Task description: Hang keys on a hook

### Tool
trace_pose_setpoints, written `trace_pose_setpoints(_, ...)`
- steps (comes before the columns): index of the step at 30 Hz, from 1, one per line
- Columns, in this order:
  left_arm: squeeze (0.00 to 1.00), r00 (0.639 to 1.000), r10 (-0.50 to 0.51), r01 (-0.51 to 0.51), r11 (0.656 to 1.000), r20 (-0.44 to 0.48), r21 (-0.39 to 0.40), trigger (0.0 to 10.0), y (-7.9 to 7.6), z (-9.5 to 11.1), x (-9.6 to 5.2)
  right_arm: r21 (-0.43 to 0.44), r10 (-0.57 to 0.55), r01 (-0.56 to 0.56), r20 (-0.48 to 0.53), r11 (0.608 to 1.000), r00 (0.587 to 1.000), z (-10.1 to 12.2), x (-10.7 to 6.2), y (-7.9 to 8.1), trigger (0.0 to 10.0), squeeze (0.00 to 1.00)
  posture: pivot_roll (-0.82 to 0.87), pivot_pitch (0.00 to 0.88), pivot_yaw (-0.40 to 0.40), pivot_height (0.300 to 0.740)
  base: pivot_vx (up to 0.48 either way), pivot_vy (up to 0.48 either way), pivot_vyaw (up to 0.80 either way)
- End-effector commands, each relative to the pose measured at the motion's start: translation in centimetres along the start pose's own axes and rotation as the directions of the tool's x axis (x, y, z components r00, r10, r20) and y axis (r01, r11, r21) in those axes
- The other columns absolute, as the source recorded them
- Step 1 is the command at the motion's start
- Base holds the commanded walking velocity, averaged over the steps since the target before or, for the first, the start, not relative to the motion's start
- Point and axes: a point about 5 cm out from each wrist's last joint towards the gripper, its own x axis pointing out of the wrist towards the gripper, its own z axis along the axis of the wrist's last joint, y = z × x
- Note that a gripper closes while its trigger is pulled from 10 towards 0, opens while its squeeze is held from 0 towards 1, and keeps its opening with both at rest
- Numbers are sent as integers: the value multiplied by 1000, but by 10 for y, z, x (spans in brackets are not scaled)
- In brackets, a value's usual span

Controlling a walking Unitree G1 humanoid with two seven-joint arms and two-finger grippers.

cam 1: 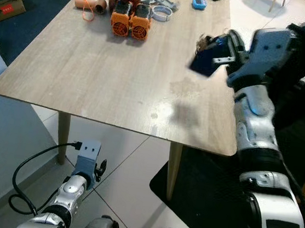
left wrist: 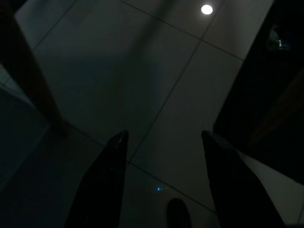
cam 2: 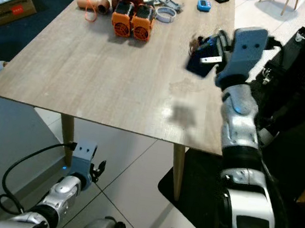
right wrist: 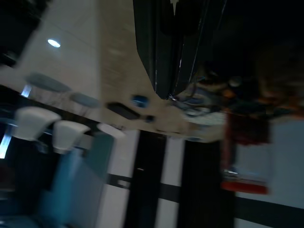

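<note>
Wood table (cam 1: 117, 82) below R end effector (cam 1: 218, 47) pinching keys (cam 1: 206, 57)

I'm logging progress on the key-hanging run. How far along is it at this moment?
Done: the pickup. The right pincer is shut on the keys, a dark fob bundle lifted clear of the wooden table, with its shadow on the tabletop below.

In hand: the right arm holds them raised over the table's right side; the left pincer hangs idle over the floor.

Left: the carry to a hook and the hanging.
</note>
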Motion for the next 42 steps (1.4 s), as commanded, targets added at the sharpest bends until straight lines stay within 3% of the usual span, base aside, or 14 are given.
trace_pose_setpoints(1, 0, 999, 4, -4, 1000, -34, 4, 10000, 3, -7, -2, -26, -126, 127, 27, 992, 992, 3, -12, -28, 0, 0, 33, 104, -22, 740, 0, 0, 0)
trace_pose_setpoints(4, 0, 999, 6, -6, 1000, -35, 4, 10000, 4, -8, -3, -91, -378, 380, 35, 921, 925, -2, -50, -88, 0, 0, 35, 90, -24, 740, 0, 0, 0)
trace_pose_setpoints(10, 0, 999, 10, -10, 1000, -36, 3, 10000, 5, -9, -4, -160, -604, 595, -13, 788, 797, -12, -103, -146, 0, 0, 31, 82, -20, 740, 0, 0, 0)
trace_pose_setpoints(11, 0, 999, 11, -11, 1000, -39, 5, 10000, 6, -10, -5, -179, -704, 686, -58, 705, 708, -20, -135, -171, 0, 0, 29, 79, -19, 740, 0, 0, 0)
trace_pose_setpoints(15, 0, 999, 11, -11, 1000, -47, 9, 10000, 7, -12, -5, -245, -788, 749, -195, 615, 583, -46, -187, -191, 0, 0, 23, 77, -18, 740, 0, 0, 0)
trace_pose_setpoints(17, 0, 998, 8, -7, 1000, -61, 18, 10000, 6, -15, -6, -309, -762, 708, -401, 635, 509, -83, -226, -180, 0, 0, 19, 72, -16, 740, 0, 0, 0)
trace_pose_setpoints(22, 0, 995, 6, -3, 1000, -102, 27, 10000, 4, -24, -9, -289, -642, 644, -643, 709, 418, -130, -267, -139, 0, 0, 20, 61, -12, 740, 0, 0, 0)
trace_pose_setpoints(23, 0, 990, 10, -6, 1000, -138, 30, 10000, 4, -33, -13, -231, -497, 588, -797, 775, 342, -159, -293, -98, 0, 0, 18, 56, -10, 740, 0, 0, 0)
trace_pose_setpoints(25, 0, 983, 15, -11, 1000, -182, 20, 10000, 4, -41, -16, -130, -338, 574, -901, 809, 273, -180, -313, -53, 0, 0, 17, 50, -12, 740, 0, 0, 0)
trace_pose_setpoints(34, 0, 974, 53, -50, 999, -220, 18, 10000, 7, -45, -17, 9, -95, 447, -973, 895, 209, -199, -325, 24, 0, 0, 33, 36, -21, 740, 0, 0, 0)
trace_pose_setpoints(38, 0, 977, 63, -72, 997, -205, -33, 10000, 9, -42, -16, 43, -43, 418, -980, 908, 195, -200, -328, 37, 0, 0, 34, 33, -21, 740, 0, 0, 0)
trace_pose_setpoints(39, 0, 977, 71, -82, 996, -201, -46, 10000, 10, -42, -16, 52, -31, 406, -980, 913, 195, -201, -328, 39, 3804, 0, 37, 31, -21, 740, 0, 0, 0)
trace_pose_setpoints(40, 0, 979, 76, -89, 994, -191, -63, 10000, 10, -40, -16, 58, -25, 403, -980, 913, 197, -201, -328, 41, 9765, 0, 37, 31, -21, 740, 0, 0, 0)
trace_pose_setpoints(42, 0, 981, 76, -97, 989, -178, -112, 10000, 12, -39, -15, 78, -9, 416, -979, 906, 204, -201, -326, 43, 10000, 0, 38, 31, -18, 740, 0, 0, 0)
